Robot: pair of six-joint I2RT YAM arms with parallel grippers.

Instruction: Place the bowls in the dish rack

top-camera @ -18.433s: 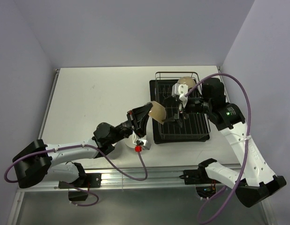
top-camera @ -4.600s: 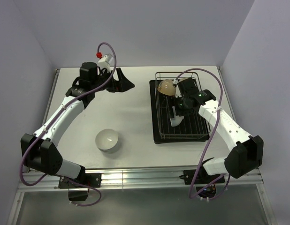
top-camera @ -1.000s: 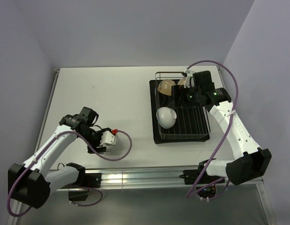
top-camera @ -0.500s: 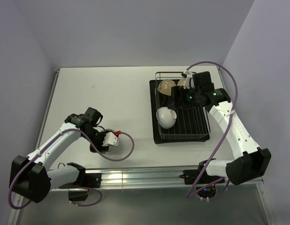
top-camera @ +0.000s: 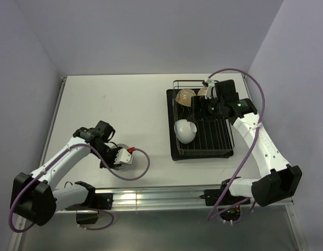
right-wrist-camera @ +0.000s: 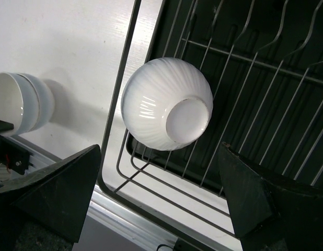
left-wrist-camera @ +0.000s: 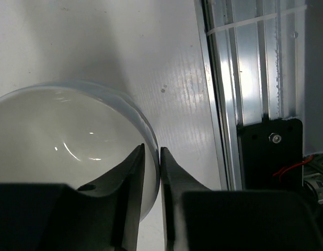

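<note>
A white bowl (left-wrist-camera: 62,136) sits on the table near the front edge. My left gripper (left-wrist-camera: 151,159) is shut on its right rim, one finger inside and one outside. In the top view my left gripper (top-camera: 114,158) covers most of that bowl. The dark wire dish rack (top-camera: 203,144) stands at the right. A white ribbed bowl (right-wrist-camera: 166,110) lies tilted in it, base up, also seen from above (top-camera: 185,130). Two tan bowls (top-camera: 185,97) stand at the rack's far end. My right gripper (right-wrist-camera: 159,193) hangs wide open and empty above the rack (right-wrist-camera: 255,78).
The aluminium rail (left-wrist-camera: 255,89) of the table's front edge runs just right of the held bowl. The right wrist view shows the table bowl (right-wrist-camera: 20,107) left of the rack's frame. Purple cables loop from both arms.
My left gripper has moved well down and left, from the rack to the front of the table, settling over the white bowl. The right arm has moved down and across, and the rack holds more bowls than before.
</note>
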